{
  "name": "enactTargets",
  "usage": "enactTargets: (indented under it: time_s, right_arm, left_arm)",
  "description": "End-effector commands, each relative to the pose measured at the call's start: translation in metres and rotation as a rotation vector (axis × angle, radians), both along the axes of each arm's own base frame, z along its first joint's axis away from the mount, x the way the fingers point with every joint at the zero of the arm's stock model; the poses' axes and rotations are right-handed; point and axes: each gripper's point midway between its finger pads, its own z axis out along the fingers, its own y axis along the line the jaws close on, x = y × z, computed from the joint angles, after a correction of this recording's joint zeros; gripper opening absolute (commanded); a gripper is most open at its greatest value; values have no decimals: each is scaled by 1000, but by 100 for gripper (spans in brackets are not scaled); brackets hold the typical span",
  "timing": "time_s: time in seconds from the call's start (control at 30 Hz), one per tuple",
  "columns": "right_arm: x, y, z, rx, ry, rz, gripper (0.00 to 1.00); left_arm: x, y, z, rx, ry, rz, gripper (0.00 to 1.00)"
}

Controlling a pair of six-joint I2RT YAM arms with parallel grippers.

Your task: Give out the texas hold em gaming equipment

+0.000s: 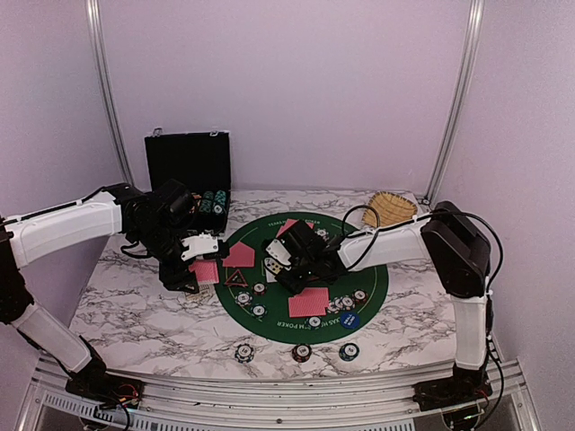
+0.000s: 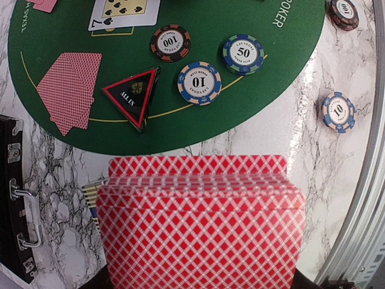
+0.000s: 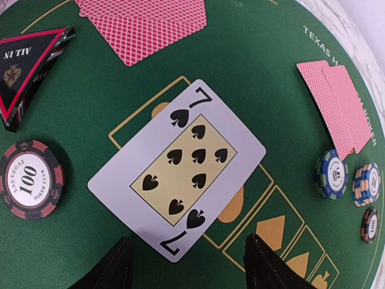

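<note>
My left gripper [image 1: 199, 269] is shut on a deck of red-backed cards [image 2: 201, 223] and holds it over the marble just left of the green mat [image 1: 377, 269]; the deck hides its fingers. My right gripper [image 3: 186, 265] is open and empty, low over the mat. A face-up seven of spades [image 3: 177, 168] lies flat just beyond its fingertips. The red-black triangle marker [image 2: 133, 96] lies on the mat with a 100 chip [image 2: 170, 43], a 10 chip [image 2: 199, 82] and a 50 chip [image 2: 243, 53] beside it. Face-down card pairs [image 1: 239, 255] [image 1: 308, 303] [image 1: 289, 226] lie on the mat.
Three chips [image 1: 243, 352] [image 1: 302, 353] [image 1: 349, 351] lie on the marble near the front edge. A blue button [image 1: 349, 320] sits at the mat's front right. The open black chip case [image 1: 189, 171] stands at the back left and the wicker basket [image 1: 389, 208] at the back right.
</note>
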Motion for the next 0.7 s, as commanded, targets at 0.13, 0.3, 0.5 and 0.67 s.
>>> enactTargets:
  time_s: [0.13,0.3,0.5,0.67]
  right_arm:
    - [14,6,-11,-14,-19,-45,61]
    - [19,11,-10,0,-29,-60,61]
    - [19,13,0,18,-32,-57,61]
    - [11,16,32,112,-18,-56,64]
  left_arm:
    - [0,-2,10,-19,5,6,8]
    - [-1,-2,11,-24,8,4,8]
    - [-2,-2,10,-24,13,3,8]
    - [-2,-3,11,-28,16,2,8]
